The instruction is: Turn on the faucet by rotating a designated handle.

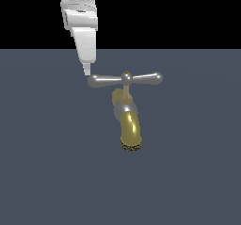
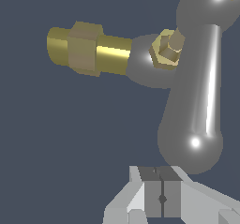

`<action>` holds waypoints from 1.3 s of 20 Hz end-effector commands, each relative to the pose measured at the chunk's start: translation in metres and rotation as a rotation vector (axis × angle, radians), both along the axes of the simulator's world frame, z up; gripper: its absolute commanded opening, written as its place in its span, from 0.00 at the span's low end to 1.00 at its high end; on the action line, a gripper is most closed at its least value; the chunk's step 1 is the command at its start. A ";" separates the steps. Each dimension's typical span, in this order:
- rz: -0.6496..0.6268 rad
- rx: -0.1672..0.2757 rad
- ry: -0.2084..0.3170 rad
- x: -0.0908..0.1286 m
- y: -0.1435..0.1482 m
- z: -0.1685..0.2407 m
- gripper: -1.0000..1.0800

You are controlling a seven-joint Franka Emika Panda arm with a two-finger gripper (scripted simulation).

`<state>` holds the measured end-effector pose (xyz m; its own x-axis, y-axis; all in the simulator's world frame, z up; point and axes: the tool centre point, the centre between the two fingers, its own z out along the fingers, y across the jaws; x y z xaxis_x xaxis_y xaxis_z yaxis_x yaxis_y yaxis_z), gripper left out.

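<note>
The faucet (image 1: 130, 129) stands on the grey-blue floor, its brass spout curving down to a dark mesh tip. On top lies the handle (image 1: 141, 78), a silver crossbar with a bulb at each end and a small brass knob at its centre. My gripper (image 1: 87, 70) hangs tip-down at the bulb on the exterior view's left, touching or almost touching it. In the wrist view the gripper (image 2: 161, 192) is shut with its two pads pressed together on nothing, just short of the handle (image 2: 197, 106) bulb. The faucet (image 2: 89, 49) shows its brass pipe and nut beyond.
A flat dark grey-blue floor (image 1: 47, 172) spreads all around the faucet, with a black background behind it. Nothing else stands in either view.
</note>
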<state>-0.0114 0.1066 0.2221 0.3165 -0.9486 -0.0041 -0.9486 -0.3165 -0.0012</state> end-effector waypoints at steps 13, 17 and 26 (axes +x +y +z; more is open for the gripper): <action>-0.123 -0.005 0.000 0.029 -0.014 -0.024 0.00; -0.122 -0.005 0.000 0.028 -0.014 -0.024 0.00; -0.122 -0.005 0.000 0.002 -0.016 -0.024 0.00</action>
